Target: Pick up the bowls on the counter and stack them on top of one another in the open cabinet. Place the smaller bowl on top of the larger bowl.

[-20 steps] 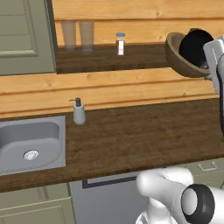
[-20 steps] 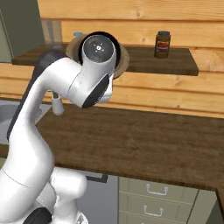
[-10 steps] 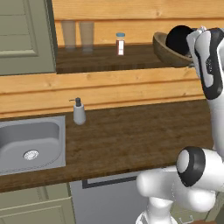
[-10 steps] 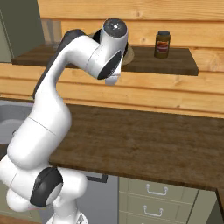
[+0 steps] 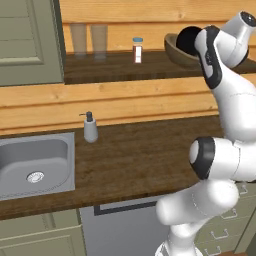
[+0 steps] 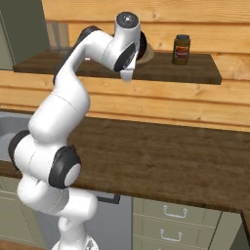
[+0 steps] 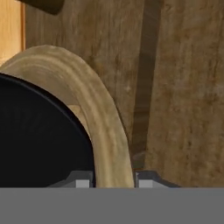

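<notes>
Looking down the hand view, the tool [image 7: 113, 180] has its two fingertips sitting either side of the thick rim of the wooden bowl [image 7: 98, 113], so it's clamped on that rim. The black bowl [image 7: 39, 140] sits nested inside the wooden one, filling the left of that view, with the dark shelf board [image 7: 183, 87] underneath.

From the left base view, the wooden bowl [image 5: 176, 52] is up in the open cabinet [image 5: 150, 20], at the right end of the shelf, with the black bowl [image 5: 187, 41] showing inside it, tipped toward the camera. I can't tell whether the wooden bowl is resting flat on the shelf or is tilted in the grip. The arm's wrist covers the right part of both.

In the right base view only a sliver of the wooden bowl [image 6: 147, 52] peeks out behind the wrist, with a dark jar [image 6: 181, 49] standing just to the right on the same shelf.

Further left on the shelf there's a small white bottle [image 5: 137, 50] with a blue cap, and two glasses [image 5: 89, 40] beside the grey-green cabinet door [image 5: 27, 42].

Down below, the counter [image 5: 140, 155] carries a soap dispenser [image 5: 90, 128] next to the steel sink [image 5: 35, 165].
</notes>
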